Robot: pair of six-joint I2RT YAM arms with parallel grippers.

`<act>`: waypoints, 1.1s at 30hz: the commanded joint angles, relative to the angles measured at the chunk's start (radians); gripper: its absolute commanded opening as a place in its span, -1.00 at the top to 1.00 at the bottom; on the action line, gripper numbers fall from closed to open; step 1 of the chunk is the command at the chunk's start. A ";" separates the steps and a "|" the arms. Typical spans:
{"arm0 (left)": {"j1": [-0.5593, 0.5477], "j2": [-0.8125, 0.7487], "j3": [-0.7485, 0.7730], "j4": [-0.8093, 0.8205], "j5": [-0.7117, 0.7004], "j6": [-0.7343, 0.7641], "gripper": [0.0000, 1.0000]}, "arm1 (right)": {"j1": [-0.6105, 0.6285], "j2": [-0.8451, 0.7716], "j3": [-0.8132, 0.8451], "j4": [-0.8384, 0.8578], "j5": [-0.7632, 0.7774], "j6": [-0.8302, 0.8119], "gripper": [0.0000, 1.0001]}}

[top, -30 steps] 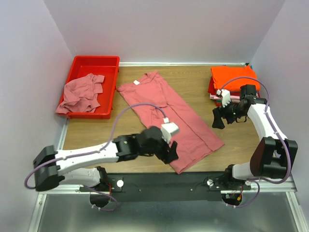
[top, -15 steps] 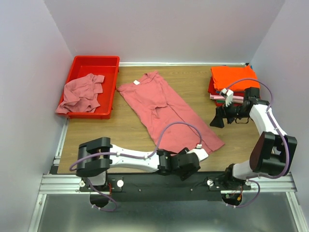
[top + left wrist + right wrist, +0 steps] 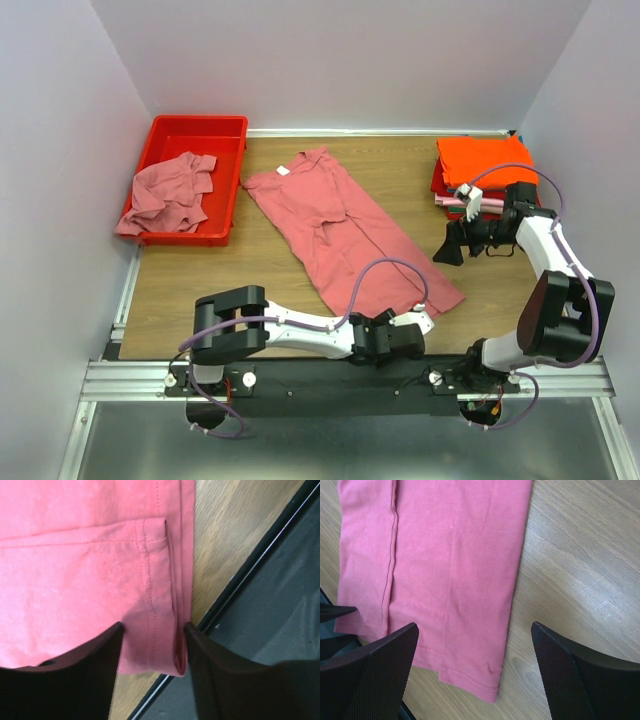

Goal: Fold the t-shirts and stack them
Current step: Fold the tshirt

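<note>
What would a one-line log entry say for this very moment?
left gripper: open, straddling near hem corner of flat dusty rose-pink cotton t-shirt | right gripper: open, near shirt's edge | grasp: not yet closed

Wooden table (image 3: 400, 175), red bin (image 3: 226, 150) far left, rose-pink t-shirt (image 3: 340, 220) spread diagonally mid-table, orange-topped folded stack (image 3: 482, 160) far right

We find open table (image 3: 400, 175) between the laid-out rose t-shirt (image 3: 345, 225) and the folded stack (image 3: 482, 162) in the far right corner; more bare wood lies left of that shirt, on the near side of the red bin (image 3: 196, 124); the left arm (image 3: 300, 332) lies low along the near edge and blocks that strip; its gripper (image 3: 153, 630) straddles the hem corner, with the black rail (image 3: 260, 610) just beside it; the right gripper (image 3: 452, 248) hangs spread in the gap before the stack.
</note>
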 commanded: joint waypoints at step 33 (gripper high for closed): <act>0.031 -0.138 -0.152 0.198 0.114 0.027 1.00 | 0.142 -0.106 -0.288 -0.226 0.329 -1.069 -0.68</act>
